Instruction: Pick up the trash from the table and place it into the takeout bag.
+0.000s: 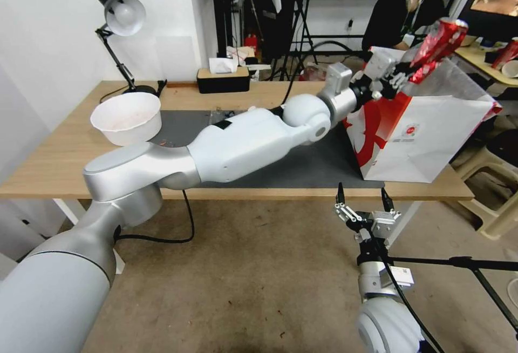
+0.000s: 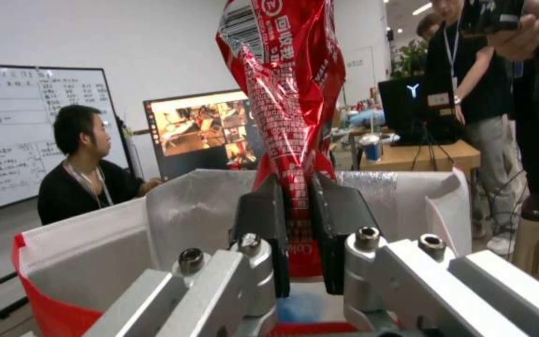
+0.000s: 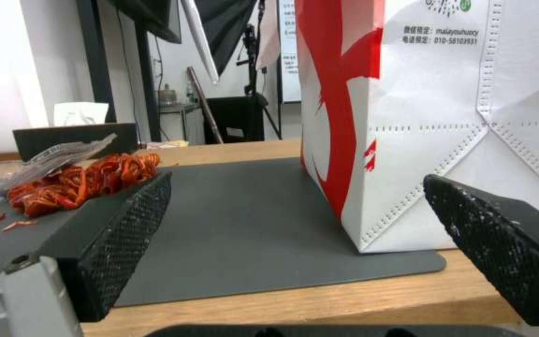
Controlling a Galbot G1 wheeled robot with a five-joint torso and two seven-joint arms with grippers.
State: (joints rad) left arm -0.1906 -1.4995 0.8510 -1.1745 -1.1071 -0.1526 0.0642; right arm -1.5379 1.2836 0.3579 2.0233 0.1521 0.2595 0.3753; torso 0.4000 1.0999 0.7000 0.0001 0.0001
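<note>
**Red can held over the bag mouth**

The left gripper was clamped on a crushed red Coca-Cola can, holding it upright above the open top of the large white-and-red takeout bag, which stood at the right end of the dark grey mat on the light-wood table. The right gripper hung just in front of the table's front edge, fingers spread wide and empty. The can stood tall above the pads, so on release it looked likely to tip and catch the bag's rim or fall outside. A white paper bowl and shredded orange-red scraps remained on the table.
</note>
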